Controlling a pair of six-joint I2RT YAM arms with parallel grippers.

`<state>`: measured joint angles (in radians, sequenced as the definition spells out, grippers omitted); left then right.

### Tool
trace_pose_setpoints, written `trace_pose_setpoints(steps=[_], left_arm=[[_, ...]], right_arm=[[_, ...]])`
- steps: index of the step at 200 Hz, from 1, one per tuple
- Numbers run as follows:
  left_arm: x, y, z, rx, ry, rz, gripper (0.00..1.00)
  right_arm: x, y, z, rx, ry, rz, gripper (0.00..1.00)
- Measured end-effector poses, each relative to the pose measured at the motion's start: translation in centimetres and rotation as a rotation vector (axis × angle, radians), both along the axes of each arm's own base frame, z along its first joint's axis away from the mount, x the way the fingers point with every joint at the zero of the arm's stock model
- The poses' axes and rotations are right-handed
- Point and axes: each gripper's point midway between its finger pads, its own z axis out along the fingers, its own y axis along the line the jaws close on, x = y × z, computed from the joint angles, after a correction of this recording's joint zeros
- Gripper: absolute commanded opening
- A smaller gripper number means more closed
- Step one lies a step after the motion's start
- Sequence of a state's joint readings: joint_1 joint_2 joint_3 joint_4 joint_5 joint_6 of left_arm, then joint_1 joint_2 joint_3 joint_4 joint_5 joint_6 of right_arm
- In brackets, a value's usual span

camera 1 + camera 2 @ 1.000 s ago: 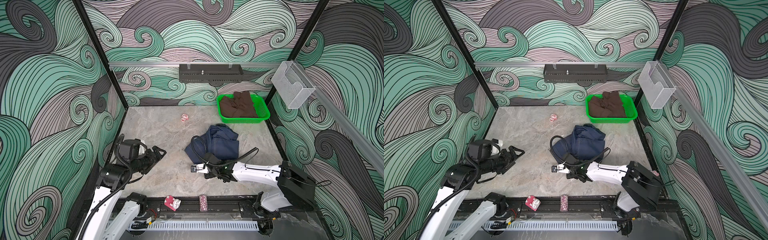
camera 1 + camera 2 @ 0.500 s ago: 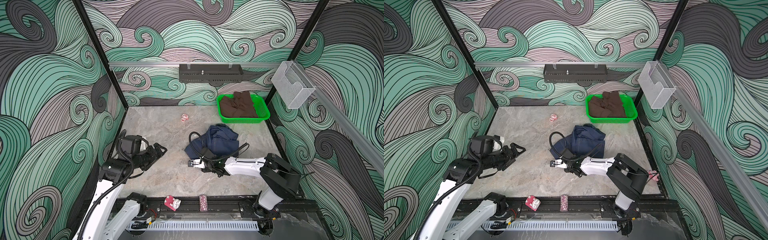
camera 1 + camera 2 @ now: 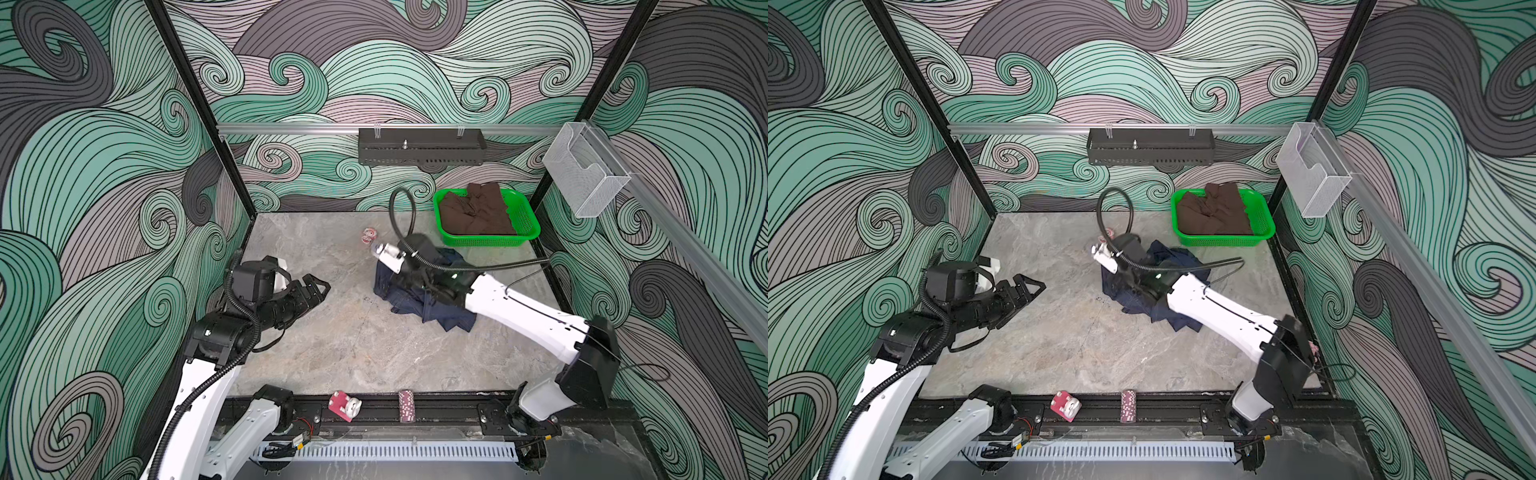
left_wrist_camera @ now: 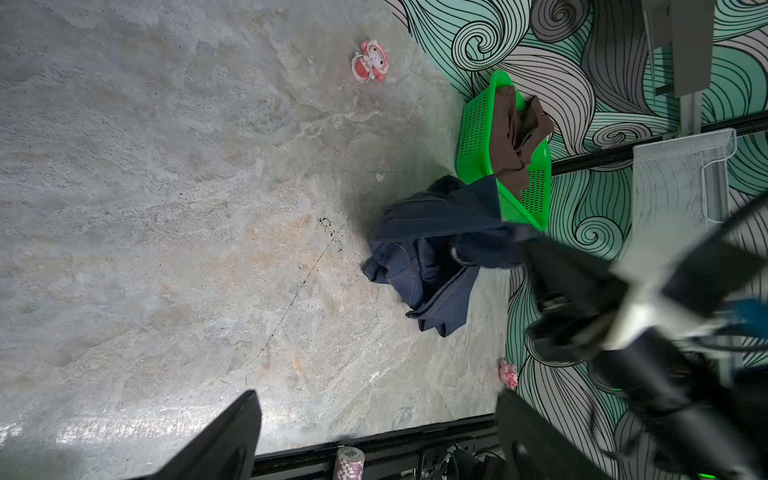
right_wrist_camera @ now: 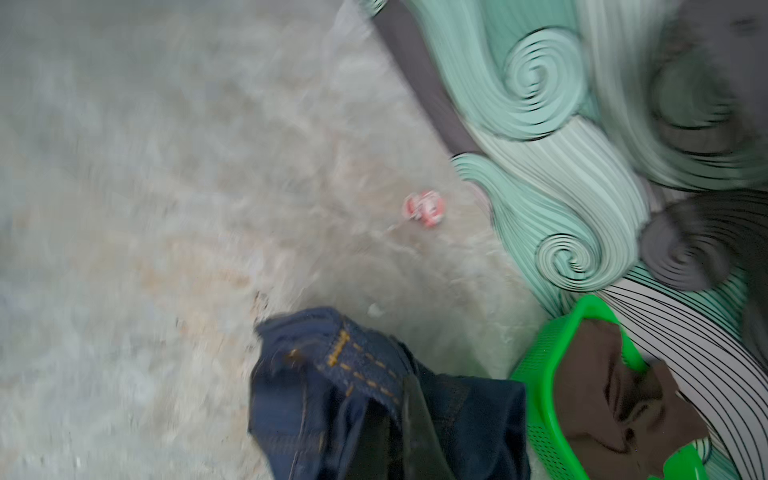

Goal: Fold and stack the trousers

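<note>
The trousers (image 3: 442, 318) lie in a crumpled navy heap on the bench (image 3: 332, 357). They sit right of centre, just in front of the green basket (image 3: 528, 232) that holds a brown garment (image 3: 478, 210). The right wrist view is blurred, but it shows their orange-stitched denim bunched against the right fingers (image 5: 417, 419), which are closed on the cloth. The right arm (image 3: 523, 316) slants from the front right corner across the heap. Its wrist is lifted over the heap's far left part, and its cable (image 3: 395, 208) arches up before the back wall. The left fingers (image 3: 318, 281) are spread wide and empty above the bench at the left, well apart from the trousers. A second ago the right arm lay low along the heap's near edge with its fingers parted. It has since swung back and up. The left arm has hardly shifted.
</note>
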<state>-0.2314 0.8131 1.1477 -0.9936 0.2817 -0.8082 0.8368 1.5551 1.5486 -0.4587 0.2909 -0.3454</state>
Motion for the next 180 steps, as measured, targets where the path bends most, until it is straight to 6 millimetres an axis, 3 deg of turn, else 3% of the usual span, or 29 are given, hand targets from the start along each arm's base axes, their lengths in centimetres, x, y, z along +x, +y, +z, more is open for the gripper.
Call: trace_pose_setpoints(steps=[19, 42, 60, 81, 95, 113, 159, 180], left_arm=[[0.4, -0.3, -0.1, -0.008, 0.006, -0.009, 0.89], [1.1, -1.2, 0.2, -0.035, -0.003, -0.033, 0.88], [1.6, -2.5, 0.2, -0.063, -0.008, -0.075, 0.88], [1.8, -4.5, -0.2, -0.088, 0.004, -0.146, 0.89], [2.0, -5.9, -0.3, -0.1, 0.008, -0.194, 0.9], [2.0, -8.0, -0.7, -0.112, 0.018, -0.264, 0.91], [1.0, -13.4, -1.6, -0.138, -0.013, -0.441, 0.96], [0.7, -15.5, -3.3, -0.147, -0.017, -0.493, 0.99]], right_arm=[[1.4, -3.6, 8.5, 0.218, -0.007, -0.173, 0.0], [1.0, -8.0, 16.3, 0.443, -0.02, -0.32, 0.0], [0.1, -10.5, 20.7, 0.602, -0.022, -0.391, 0.0], [-0.6, -12.4, 24.1, 0.751, -0.018, -0.442, 0.0], [-0.7, -13.2, 25.0, 0.825, -0.002, -0.475, 0.0], [-0.2, -14.2, 24.4, 0.894, 0.056, -0.533, 0.0], [3.7, -18.6, 18.8, 1.044, 0.268, -0.79, 0.0], [4.9, -19.2, 17.1, 1.097, 0.347, -0.852, 0.0]])
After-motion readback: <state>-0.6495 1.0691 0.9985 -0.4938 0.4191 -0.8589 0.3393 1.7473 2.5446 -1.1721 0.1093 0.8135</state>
